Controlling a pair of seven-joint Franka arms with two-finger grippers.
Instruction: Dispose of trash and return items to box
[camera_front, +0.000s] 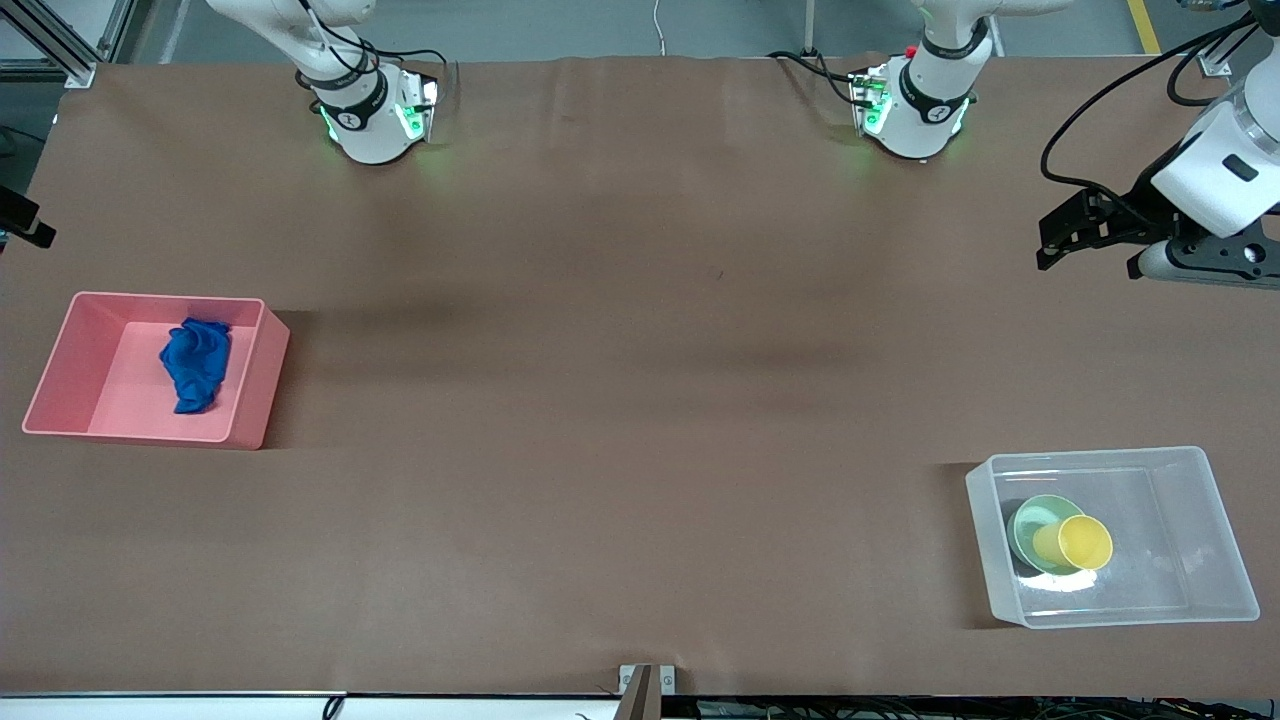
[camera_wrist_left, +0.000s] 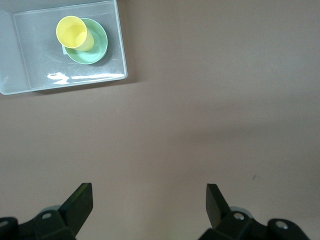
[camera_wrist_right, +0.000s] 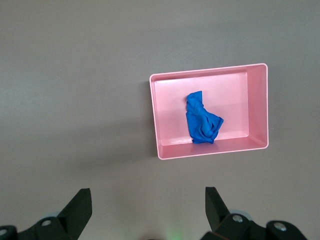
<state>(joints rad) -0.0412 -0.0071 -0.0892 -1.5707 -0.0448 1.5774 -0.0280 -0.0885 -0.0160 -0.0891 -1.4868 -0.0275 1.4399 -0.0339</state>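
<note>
At the lower right of the front view, a clear frosted plastic tub (camera_front: 1215, 540) holds a pale mint-green round bowl (camera_front: 1030, 522) with a small yellow plastic cup (camera_front: 1083, 541) tipped in it. At mid left, a crumpled deep blue glove-like wad (camera_front: 196, 362) lies in a smooth pink rectangular bin (camera_front: 60, 375). The left gripper (camera_wrist_left: 149, 201), raised at the upper right edge, and the right gripper (camera_wrist_right: 148, 201), high over the bin, are spread and empty. Everything looks sorted; the leaning cup might roll if the tub were nudged.

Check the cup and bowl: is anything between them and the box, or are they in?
Nothing visible is in the way. The yellow cup sits in the green bowl, and both are inside the clear box. The left gripper hangs open over bare table, apart from the box.
</note>
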